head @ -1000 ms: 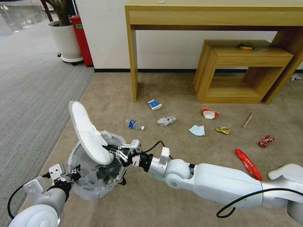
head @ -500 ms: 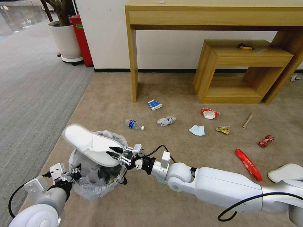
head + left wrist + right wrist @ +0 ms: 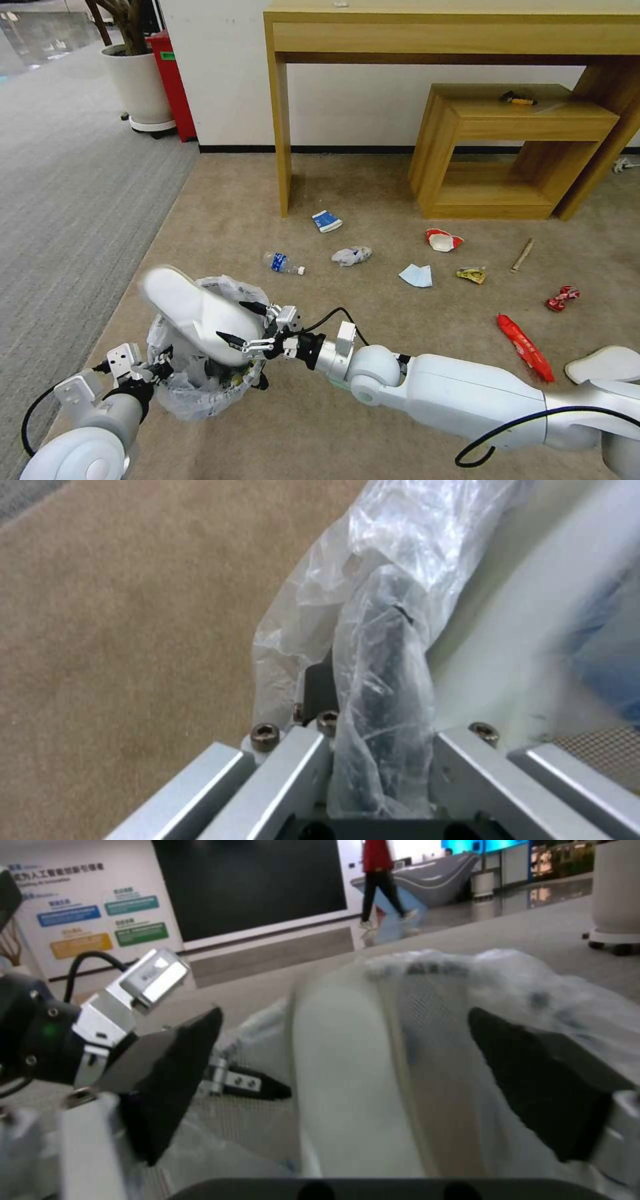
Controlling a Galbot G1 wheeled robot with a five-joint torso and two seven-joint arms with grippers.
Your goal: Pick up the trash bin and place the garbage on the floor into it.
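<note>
Slipper lies tilted across bin mouth, long axis running away from R gripper, whose fingers are spread wide w/ toe between them. L gripper is clamped on trash bin rim, held just above floor; R arm nearer slipper.

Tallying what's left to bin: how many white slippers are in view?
2: one slipper over the trash bin, between the open right gripper fingers; another slipper on the carpet behind the right arm.

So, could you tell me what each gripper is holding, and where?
Left gripper clamps the bin by its bagged rim. Right gripper is open, holding nothing; the slipper lies between its fingers.
</note>
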